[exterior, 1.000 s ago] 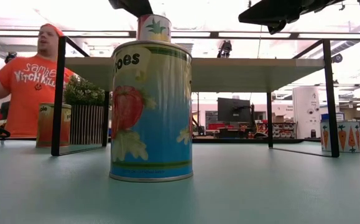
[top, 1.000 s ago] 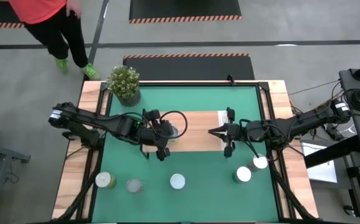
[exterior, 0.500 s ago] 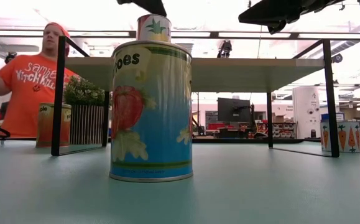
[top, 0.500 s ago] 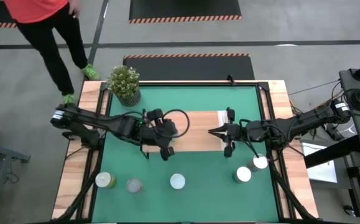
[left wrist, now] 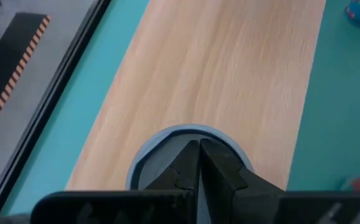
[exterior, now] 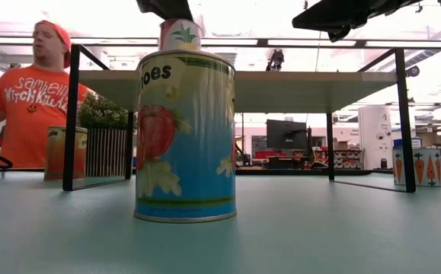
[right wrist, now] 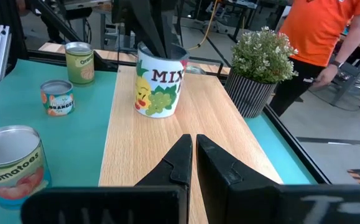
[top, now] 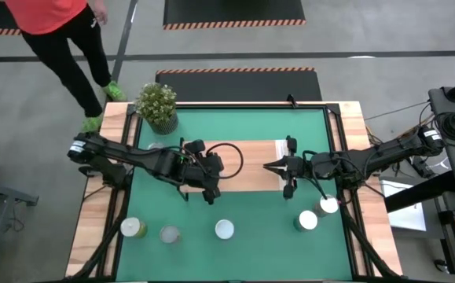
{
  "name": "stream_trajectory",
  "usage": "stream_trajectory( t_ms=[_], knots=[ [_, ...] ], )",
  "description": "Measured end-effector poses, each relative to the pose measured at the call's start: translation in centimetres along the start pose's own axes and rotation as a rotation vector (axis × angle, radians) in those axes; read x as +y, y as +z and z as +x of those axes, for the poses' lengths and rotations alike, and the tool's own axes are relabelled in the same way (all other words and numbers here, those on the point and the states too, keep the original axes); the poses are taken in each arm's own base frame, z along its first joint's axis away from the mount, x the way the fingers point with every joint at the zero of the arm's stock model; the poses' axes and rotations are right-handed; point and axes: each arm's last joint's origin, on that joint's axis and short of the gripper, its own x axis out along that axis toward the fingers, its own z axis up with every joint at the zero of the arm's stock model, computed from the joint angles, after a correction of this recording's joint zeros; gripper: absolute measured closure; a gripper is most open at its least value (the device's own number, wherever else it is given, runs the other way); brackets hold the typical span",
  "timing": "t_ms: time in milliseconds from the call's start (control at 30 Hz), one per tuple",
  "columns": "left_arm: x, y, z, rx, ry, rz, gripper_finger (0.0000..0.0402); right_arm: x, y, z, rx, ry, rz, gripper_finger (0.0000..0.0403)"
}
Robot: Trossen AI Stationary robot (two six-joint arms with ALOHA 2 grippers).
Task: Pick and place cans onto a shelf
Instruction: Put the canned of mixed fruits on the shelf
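A fruit-label can point(right wrist: 159, 87) stands upright on the left part of the light-wood shelf point(top: 251, 177). My left gripper point(left wrist: 198, 149) is shut, and its fingers reach down into the can's open top point(left wrist: 161, 155). The low view shows the same can point(exterior: 180, 34) on the shelf board point(exterior: 296, 87). My right gripper point(top: 268, 166) hovers shut and level over the shelf's right part, touching nothing. Other cans stand on the green mat: a tomato can point(exterior: 185, 137) and a green can point(top: 133, 228), among others. My left gripper has its shut fingers point(right wrist: 152, 34) inside the fruit-label can, coming down at a slant from the table's left. The can's rim point(left wrist: 189, 129) hides where they meet the inner wall. The can stands with its bottom on the shelf.
A potted plant point(top: 158, 106) stands at the far left corner. Several cans line the mat's near side point(top: 224, 229), two of them at the right point(top: 307, 221). The shelf's black frame legs point(exterior: 74, 114) stand on the mat. A person in an orange shirt point(exterior: 33, 99) moves beyond the far left edge.
The fruit-label can has slid a little along the shelf toward the table's left, still upright, with my left fingers inside it. My right gripper has kept still. The person behind the table has stepped along the far left side.
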Motion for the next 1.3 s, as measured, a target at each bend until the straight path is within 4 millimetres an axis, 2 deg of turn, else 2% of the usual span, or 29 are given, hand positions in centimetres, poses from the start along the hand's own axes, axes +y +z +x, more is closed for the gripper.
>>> stream_trajectory(
  t_ms=[267,967,1300],
  knots=[
    [0.3,-0.6,-1.5,0.082,-0.030,-0.014,0.0402,0.0,0.0,0.0,0.000,0.000,0.000,0.0390],
    [1.1,-2.0,-3.2,0.178,-0.029,-0.080,0.0402,0.0,0.0,0.0,0.001,0.000,0.000,0.0390],
    [0.7,-2.4,-3.6,0.189,-0.020,-0.082,0.0402,0.0,0.0,0.0,0.001,0.000,0.000,0.0390]
  ],
)
